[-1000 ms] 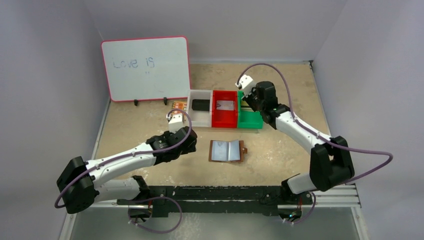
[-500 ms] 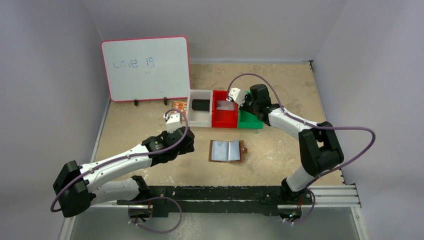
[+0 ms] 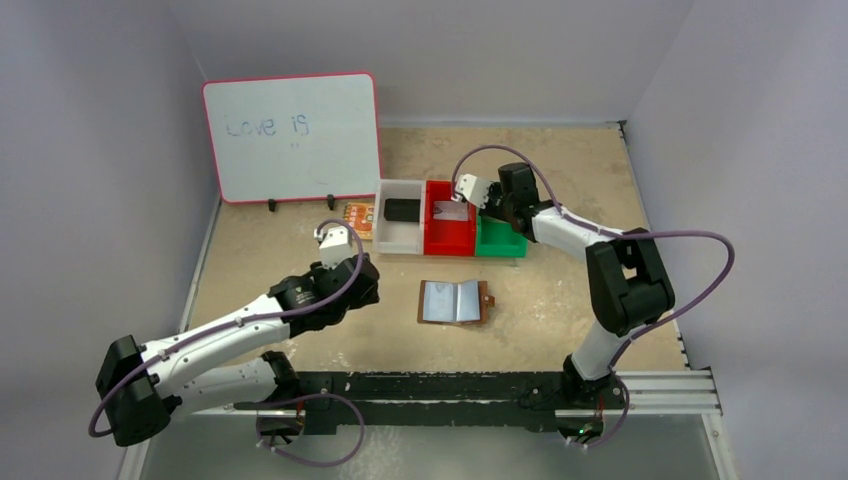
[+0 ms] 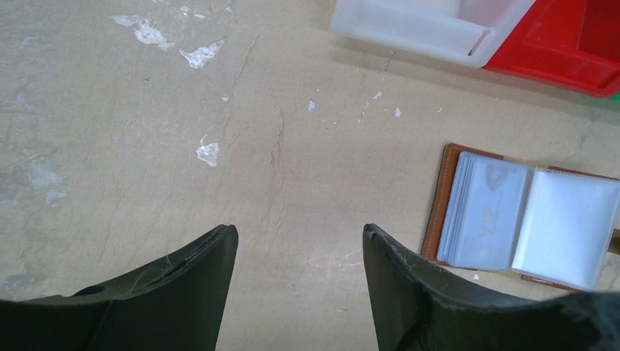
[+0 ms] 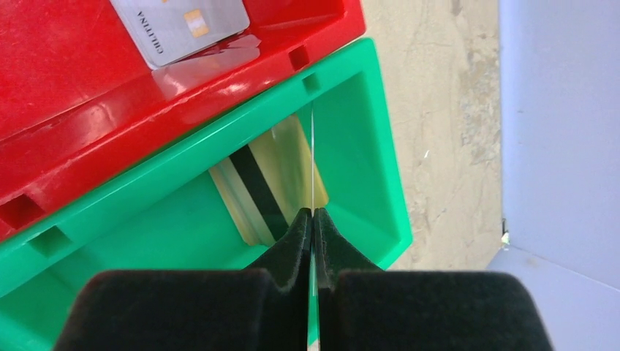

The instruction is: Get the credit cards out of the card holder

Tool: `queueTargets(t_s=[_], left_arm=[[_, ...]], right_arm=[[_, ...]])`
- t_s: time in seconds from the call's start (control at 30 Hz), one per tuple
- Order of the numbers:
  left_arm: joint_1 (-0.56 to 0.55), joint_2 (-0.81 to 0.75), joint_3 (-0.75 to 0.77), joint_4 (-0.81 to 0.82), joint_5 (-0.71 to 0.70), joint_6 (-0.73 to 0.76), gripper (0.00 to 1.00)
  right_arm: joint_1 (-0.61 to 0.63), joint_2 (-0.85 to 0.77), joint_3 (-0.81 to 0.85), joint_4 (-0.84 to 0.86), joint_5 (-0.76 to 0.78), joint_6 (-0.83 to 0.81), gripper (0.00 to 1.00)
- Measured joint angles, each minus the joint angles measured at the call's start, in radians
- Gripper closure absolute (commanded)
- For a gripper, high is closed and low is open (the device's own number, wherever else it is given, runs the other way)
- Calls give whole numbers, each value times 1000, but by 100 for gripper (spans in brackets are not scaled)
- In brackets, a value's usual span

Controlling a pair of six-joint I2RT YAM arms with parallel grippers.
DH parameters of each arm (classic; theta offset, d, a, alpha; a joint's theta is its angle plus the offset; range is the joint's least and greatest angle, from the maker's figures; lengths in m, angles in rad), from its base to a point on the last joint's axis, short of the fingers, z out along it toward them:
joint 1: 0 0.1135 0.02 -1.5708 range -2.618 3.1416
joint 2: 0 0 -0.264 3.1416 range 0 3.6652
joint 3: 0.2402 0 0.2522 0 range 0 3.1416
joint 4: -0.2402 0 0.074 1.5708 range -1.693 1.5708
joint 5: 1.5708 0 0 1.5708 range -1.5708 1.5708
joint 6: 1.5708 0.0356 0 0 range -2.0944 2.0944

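Two pale pocket panels faced up in the card holder (image 3: 455, 301), which lay open and flat on the worktop (image 3: 570, 170), just in front of the red bin (image 3: 447, 243) and between the two arms. Whether any cards sat in its clear sleeves could not be told.

Left of the holder and apart from it, the left gripper (image 4: 298, 232) hung over bare worktop with its jaws spread wide and nothing between them.

At the back stood a row of three bins, touching side by side: a white bin (image 3: 398, 242) with a dark object (image 3: 401, 209) inside, the red bin, and a green bin (image 5: 380, 183). The right gripper (image 5: 313, 216) was over the green bin, its jaws pressed together on a thin card (image 5: 313, 146) seen edge-on and standing upright. Below it, a gold card (image 5: 286, 162) with a black stripe lay on the green bin's floor. A silver card (image 5: 183, 25) rested in the red bin.

Beside the white bin, on its left, lay an orange patterned notebook (image 3: 358, 213), near the foot of a whiteboard (image 3: 292, 135) propped upright.
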Motion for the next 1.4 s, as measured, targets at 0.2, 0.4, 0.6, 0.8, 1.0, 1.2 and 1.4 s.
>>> queueTargets(t_s=[0.2,0.4,0.6,0.8,1.0,1.2,1.4], left_arm=[[0,-29,0,-17,-19,0,36],[0,-35,-23,-16,-19,0,36],[0,-46,-33,-16,-19,0,36],[1,-53,-45,-16,-19,0,36],[1,-43,-49,-14,-19,0,36],[2,-40,-49,-15,-16,-1,36],[2,-50,-49,-17,-15,-2,36]], right_arm=[[0,3,16,16,0,-27,100],[0,60,16,57,0,-56,100],[0,105,18,92,8,-83,90],[0,105,18,90,25,-89,73],[-6,101,13,80,26,-90,72],[-14,88,8,73,33,-74,58],[-19,88,8,66,42,-47,58]])
